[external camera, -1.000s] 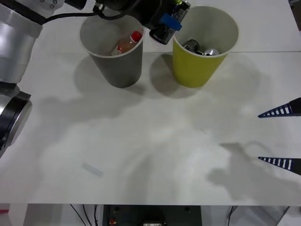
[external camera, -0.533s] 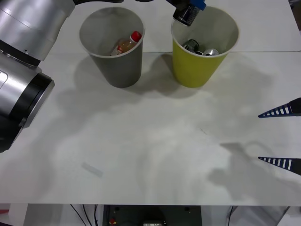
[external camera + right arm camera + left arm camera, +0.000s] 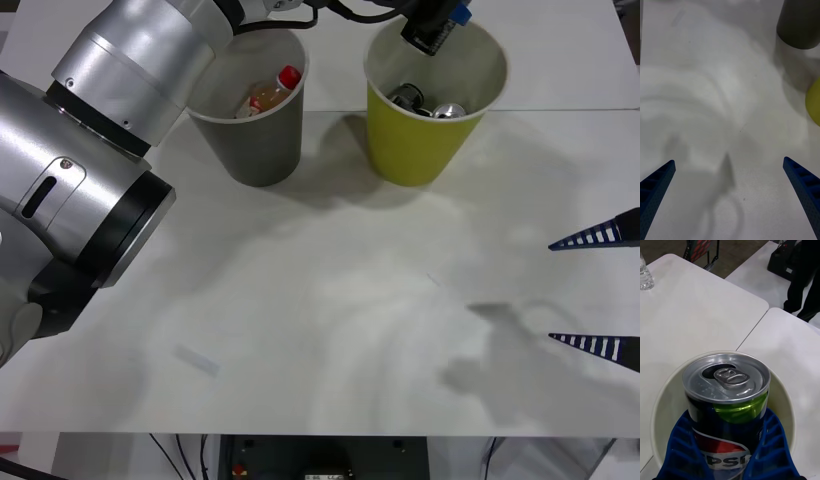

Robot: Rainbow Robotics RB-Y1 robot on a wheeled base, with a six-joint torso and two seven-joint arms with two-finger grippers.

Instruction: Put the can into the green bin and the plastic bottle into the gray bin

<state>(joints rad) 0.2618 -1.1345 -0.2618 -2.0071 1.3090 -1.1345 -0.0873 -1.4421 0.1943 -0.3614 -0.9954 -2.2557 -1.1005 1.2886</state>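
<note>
White table [image 3: 330, 330]. Left gripper [image 3: 728, 459] clamps the can [image 3: 727, 397] directly above the green bin [image 3: 420, 150]; release is next. Plastic bottle [image 3: 272, 92] sits in gray bin [image 3: 250, 140]. Right gripper [image 3: 600, 292] idle, spread wide.

glossy metal can [image 3: 727, 405]; matt green bin [image 3: 415, 140]; ribbed jaws
</note>
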